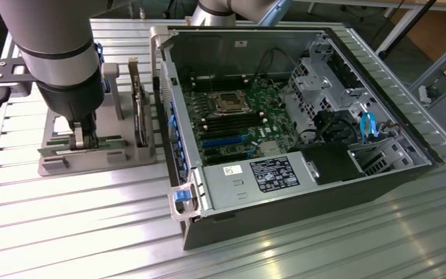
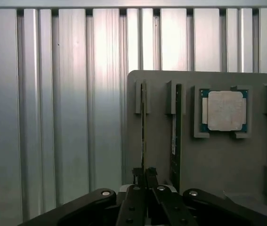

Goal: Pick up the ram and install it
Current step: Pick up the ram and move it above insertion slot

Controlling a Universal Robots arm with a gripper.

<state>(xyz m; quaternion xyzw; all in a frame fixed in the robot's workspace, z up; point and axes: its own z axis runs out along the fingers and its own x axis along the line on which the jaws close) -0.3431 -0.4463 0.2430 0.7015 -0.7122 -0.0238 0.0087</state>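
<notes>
Because the long, thin green circuit-board ram (image 2: 143, 127) stands on edge in a slot of the grey plastic holder block (image 2: 208, 160), the black two-finger gripper (image 2: 144, 173) pinches its thin edge from above.

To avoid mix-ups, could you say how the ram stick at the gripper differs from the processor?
The long thin green ram stick stands on edge; the square silver processor chip lies flat. The gripper pinches the ram stick; the processor chip sits free. Both rest in the grey holder.
</notes>
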